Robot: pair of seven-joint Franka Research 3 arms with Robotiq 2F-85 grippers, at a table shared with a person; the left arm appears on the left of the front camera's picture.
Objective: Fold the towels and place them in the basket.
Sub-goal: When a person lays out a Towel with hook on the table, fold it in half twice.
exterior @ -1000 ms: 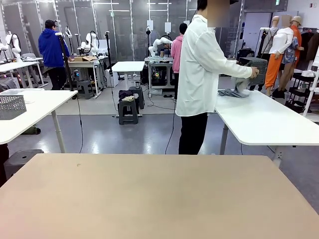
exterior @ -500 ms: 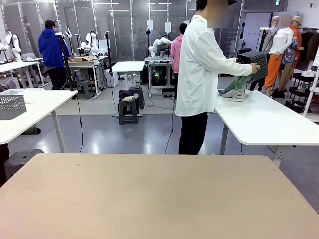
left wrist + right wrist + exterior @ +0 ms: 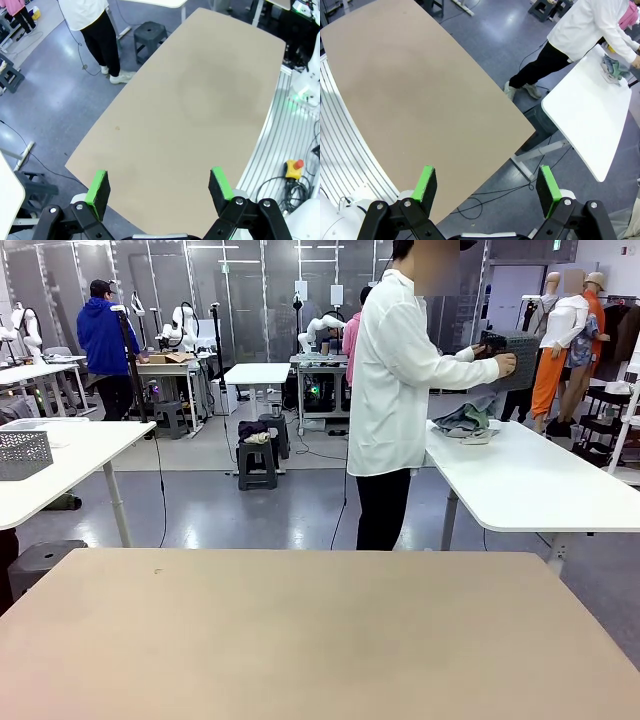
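left gripper (image 3: 159,176): open wide, nothing between the pads, hanging over the beige table (image 3: 200,100).
right gripper (image 3: 486,172): open wide too, holding nothing, above the same table's corner.
towels (image 3: 465,423): crumpled heap on the white table (image 3: 530,485) across the aisle, near its left end, right in front of the person (image 3: 395,370). There's some green mixed in, and it's too small to sort which piece is which.
basket (image 3: 512,350): off the table, held up in the person's hand (image 3: 507,364), above and just right of the heap. You can't see inside it.
progress: I'd call it zero. No towel looks folded, none is visibly in the basket, and neither thing is on your table.
left to do: everything. Towels and basket have to get to your table, then you fold each towel and load it.
reach: heap and basket are well apart from both grippers, with open floor between the two tables. I doubt you can reach them, so expect to wait for a hand-over.
edges: the beige top is bare, so you have the full surface to fold on. Its far edge faces the aisle. In the right wrist view the corner drops off to floor and cables. Keep cloth in from those edges.
room: nothing stands near either arm. Another white table (image 3: 60,455) at far left carries a dark grey mesh crate (image 3: 22,453), out of your way.
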